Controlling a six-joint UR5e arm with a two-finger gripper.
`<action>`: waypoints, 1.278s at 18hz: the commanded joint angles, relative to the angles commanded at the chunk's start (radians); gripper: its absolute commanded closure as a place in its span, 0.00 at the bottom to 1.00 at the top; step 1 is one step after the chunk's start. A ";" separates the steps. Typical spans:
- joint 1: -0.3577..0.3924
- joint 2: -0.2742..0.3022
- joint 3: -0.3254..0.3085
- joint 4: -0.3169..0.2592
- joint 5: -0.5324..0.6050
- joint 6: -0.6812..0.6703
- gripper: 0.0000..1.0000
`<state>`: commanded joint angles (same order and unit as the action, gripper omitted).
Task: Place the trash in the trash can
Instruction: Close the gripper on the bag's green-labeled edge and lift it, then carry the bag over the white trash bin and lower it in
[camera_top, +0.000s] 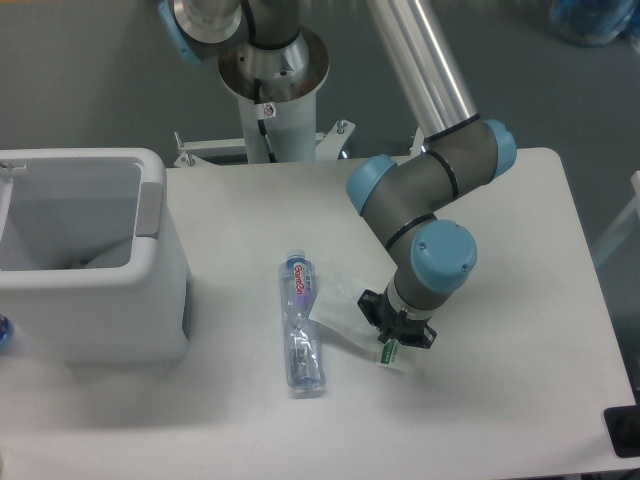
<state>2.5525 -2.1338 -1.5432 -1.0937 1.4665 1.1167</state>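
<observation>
A crushed clear plastic bottle (301, 325) with a blue cap and purple-pink label lies on the white table, cap pointing away. Right of it is a flat clear plastic bag (338, 313) whose green strip (388, 352) shows just below the wrist. My gripper (396, 334) points straight down over the bag's right end, and its black fingers look closed on the bag near the green strip. The fingertips show below the blue wrist joint. The trash can (150, 270), a large white boxy bin with its top open, stands at the table's left edge.
The arm's grey base column (272, 90) rises behind the table's far edge. My arm's elbow and blue joints (420, 190) hang over the table's right half. A black object (625, 430) sits at the near right corner.
</observation>
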 joint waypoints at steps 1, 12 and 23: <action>0.003 0.020 0.002 -0.014 -0.009 0.000 1.00; 0.041 0.170 0.095 -0.130 -0.044 -0.009 1.00; 0.011 0.291 0.192 -0.241 -0.189 -0.166 1.00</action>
<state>2.5633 -1.8424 -1.3514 -1.3346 1.2779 0.9512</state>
